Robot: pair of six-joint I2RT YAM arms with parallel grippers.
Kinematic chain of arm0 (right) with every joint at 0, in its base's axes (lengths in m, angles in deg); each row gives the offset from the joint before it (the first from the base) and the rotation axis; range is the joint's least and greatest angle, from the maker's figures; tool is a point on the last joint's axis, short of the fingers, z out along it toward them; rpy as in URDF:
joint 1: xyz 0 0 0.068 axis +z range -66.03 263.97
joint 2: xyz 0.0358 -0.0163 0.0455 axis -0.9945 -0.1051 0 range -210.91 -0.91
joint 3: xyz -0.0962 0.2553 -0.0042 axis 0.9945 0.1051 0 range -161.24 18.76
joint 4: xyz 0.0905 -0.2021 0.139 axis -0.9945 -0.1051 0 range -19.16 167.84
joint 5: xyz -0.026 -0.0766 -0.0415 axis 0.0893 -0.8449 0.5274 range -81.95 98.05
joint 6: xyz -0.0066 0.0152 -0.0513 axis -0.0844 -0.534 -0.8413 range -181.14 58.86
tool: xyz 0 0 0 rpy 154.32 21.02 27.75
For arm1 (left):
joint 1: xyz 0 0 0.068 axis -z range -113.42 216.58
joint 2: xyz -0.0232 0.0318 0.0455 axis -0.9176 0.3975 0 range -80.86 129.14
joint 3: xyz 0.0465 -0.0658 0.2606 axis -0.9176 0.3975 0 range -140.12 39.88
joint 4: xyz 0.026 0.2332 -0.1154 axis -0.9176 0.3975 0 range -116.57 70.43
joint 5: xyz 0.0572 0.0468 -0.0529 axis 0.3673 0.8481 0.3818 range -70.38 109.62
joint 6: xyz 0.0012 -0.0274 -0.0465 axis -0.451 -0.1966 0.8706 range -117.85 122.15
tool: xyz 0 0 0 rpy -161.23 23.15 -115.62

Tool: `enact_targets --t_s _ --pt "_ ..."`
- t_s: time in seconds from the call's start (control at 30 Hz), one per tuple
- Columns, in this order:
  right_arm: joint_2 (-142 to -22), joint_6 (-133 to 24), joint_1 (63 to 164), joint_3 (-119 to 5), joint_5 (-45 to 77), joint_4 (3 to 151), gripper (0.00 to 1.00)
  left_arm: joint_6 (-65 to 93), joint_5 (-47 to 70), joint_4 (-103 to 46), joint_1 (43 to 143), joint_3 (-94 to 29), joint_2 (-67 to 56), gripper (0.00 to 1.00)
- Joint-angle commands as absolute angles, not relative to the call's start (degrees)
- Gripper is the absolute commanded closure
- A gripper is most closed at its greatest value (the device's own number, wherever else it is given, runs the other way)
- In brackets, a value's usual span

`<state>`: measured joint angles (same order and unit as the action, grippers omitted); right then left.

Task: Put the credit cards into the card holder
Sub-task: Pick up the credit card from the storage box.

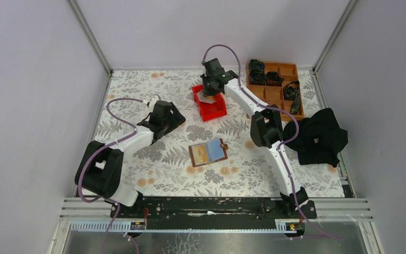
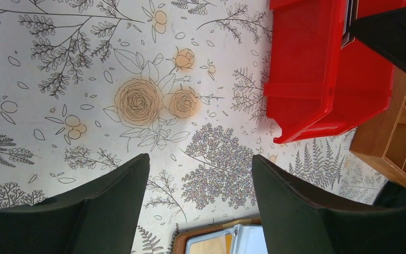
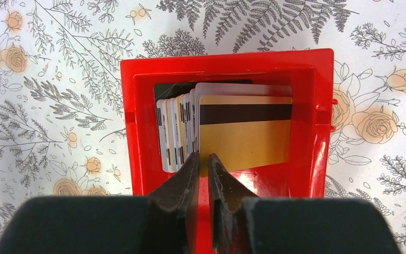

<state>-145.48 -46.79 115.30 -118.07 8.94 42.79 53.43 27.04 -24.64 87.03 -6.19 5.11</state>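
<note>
Several credit cards (image 3: 177, 132) stand on edge in a red bin (image 3: 227, 58); a gold credit card (image 3: 248, 137) with a dark stripe leans at the front of the stack. My right gripper (image 3: 203, 156) reaches into the bin (image 1: 214, 112), its jaws nearly together on the gold card's lower left corner. The card holder (image 1: 208, 152) lies open mid-table, blue and tan cards showing in its pockets. My left gripper (image 1: 175, 118) hovers open to its left; the holder's brown edge (image 2: 219, 239) shows at the bottom of the left wrist view, below the gripper (image 2: 201, 161).
An orange-brown compartment tray (image 1: 288, 71) with dark items sits at the back right, next to the red bin (image 2: 306, 79). A black cloth (image 1: 320, 137) lies at the right edge. Walls close in the flowered table on three sides.
</note>
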Motion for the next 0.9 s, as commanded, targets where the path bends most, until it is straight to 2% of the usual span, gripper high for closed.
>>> enact_targets --t_s 0.0,0.87 --pt "-140.97 -47.4 114.21 -118.26 7.15 41.61 0.85 52.25 25.93 -28.23 86.36 -7.93 5.96 0.23" --pt "-139.24 -46.14 111.63 -115.54 10.2 43.3 0.81 52.16 24.91 -29.03 86.24 -8.37 7.36 0.23"
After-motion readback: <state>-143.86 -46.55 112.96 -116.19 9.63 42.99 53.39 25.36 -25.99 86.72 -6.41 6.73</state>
